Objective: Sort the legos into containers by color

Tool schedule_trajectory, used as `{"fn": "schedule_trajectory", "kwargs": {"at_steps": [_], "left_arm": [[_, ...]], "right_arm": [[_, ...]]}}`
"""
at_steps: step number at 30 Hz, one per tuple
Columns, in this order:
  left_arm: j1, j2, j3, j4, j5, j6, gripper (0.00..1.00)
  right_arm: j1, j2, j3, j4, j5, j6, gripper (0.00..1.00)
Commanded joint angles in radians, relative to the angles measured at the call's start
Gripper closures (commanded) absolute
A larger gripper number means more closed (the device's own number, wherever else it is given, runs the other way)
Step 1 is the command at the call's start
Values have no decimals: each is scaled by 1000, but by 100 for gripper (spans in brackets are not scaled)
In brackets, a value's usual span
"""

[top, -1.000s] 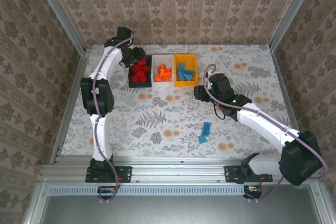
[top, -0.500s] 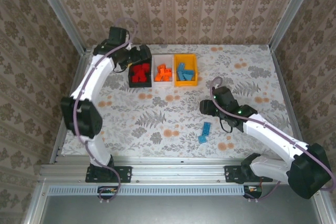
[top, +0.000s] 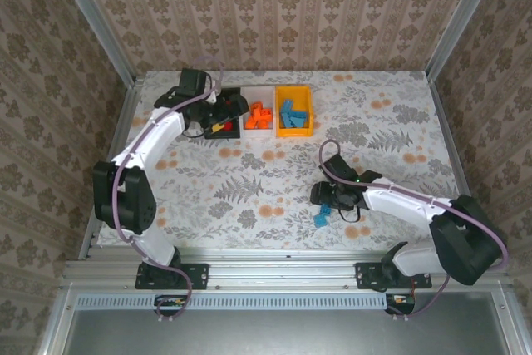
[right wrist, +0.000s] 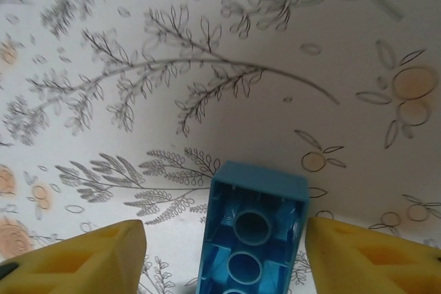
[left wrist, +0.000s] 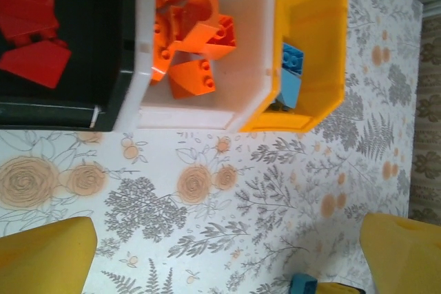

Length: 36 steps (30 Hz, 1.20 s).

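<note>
since the left claw [left wrist: 220,253] opened wide at the black bin [left wrist: 55,111], the right claw [right wrist: 220,256], jaws apart, straddles the next blue brick [right wrist: 256,228].

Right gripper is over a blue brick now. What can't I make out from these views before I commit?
Blue brick: right wrist view, the bottom edge cuts off its near end; full length unknown.
Contact: right wrist view, whether the right gripper touches it is unclear.
Red bricks: left wrist view, the top edge crops the black bin; top view, the left gripper covers it. Count unknown.
</note>
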State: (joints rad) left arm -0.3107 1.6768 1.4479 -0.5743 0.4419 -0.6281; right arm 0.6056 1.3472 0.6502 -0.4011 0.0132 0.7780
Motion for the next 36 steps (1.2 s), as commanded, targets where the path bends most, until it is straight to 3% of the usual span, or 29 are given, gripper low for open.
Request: {"fn": "schedule_trajectory", "kwargs": {"at_steps": [1, 6, 9, 14, 24, 27, 29, 32, 36], "left_arm": [[-1, -57, 25, -2, -7, 5, 0], [1, -61, 6, 16, 8, -23, 0], [13, -76, 10, 14, 14, -27, 0], [62, -105, -15, 42, 17, -60, 0], [178, -39, -78, 147, 143, -171, 1], [185, -40, -80, 157, 154, -177, 1], [188, -47, -74, 151, 153, -170, 2], [193, -61, -67, 148, 152, -159, 1], [195, -73, -65, 145, 148, -156, 1]], "right_arm": [[16, 37, 1, -21, -9, 4, 42], [17, 103, 54, -61, 59, 5, 64], [20, 124, 123, -89, 104, -20, 70], [17, 155, 339, -104, 208, -141, 70], [-64, 731, 1123, -198, 352, -385, 70], [-87, 917, 1396, -334, 375, -429, 62], [-93, 990, 1512, -409, 429, -433, 41], [-89, 937, 1487, -333, 427, -466, 35], [-54, 742, 1354, -250, 428, -494, 33]]}}
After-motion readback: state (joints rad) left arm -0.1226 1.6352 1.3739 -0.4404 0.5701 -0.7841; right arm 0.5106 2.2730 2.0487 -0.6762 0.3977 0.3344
